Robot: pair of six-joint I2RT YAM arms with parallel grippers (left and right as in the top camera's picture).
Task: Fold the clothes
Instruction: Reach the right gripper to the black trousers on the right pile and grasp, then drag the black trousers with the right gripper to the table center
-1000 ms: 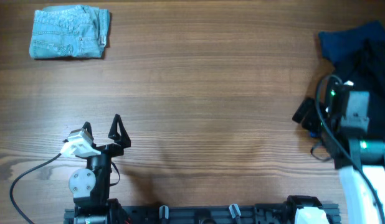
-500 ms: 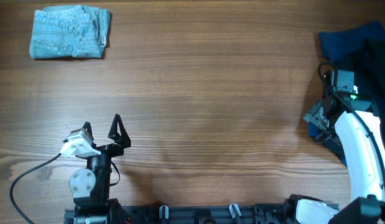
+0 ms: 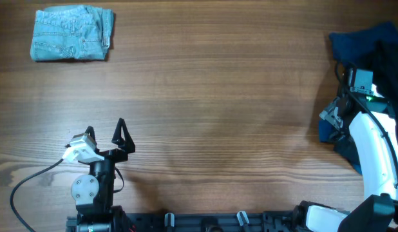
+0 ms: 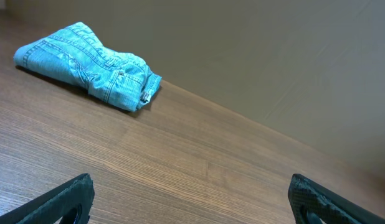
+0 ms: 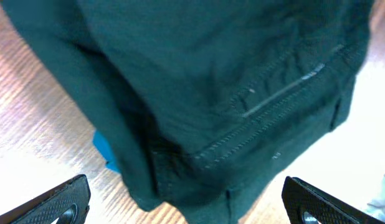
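Note:
A heap of dark clothes (image 3: 374, 45), dark blue and black, lies at the table's right edge. In the right wrist view a black garment with stitched seams (image 5: 211, 93) fills the frame, and a bit of bright blue fabric (image 5: 104, 149) peeks out beside it. My right gripper (image 3: 333, 119) hovers open over the heap's near left edge, its fingers (image 5: 58, 199) spread wide on either side of the black fabric's lower hem and gripping nothing. Folded pale-blue denim shorts (image 3: 73, 33) rest at the far left corner. My left gripper (image 3: 105, 131) is open and empty near the front left.
Bare wooden tabletop (image 3: 218, 96) stretches between the denim shorts and the dark heap. A black rail with clips (image 3: 205, 222) runs along the front edge. The left wrist view shows the denim shorts (image 4: 86, 65) far ahead, with a plain wall behind.
The right arm has moved lower over the dark heap at the right edge. The left arm and the denim shorts have not moved.

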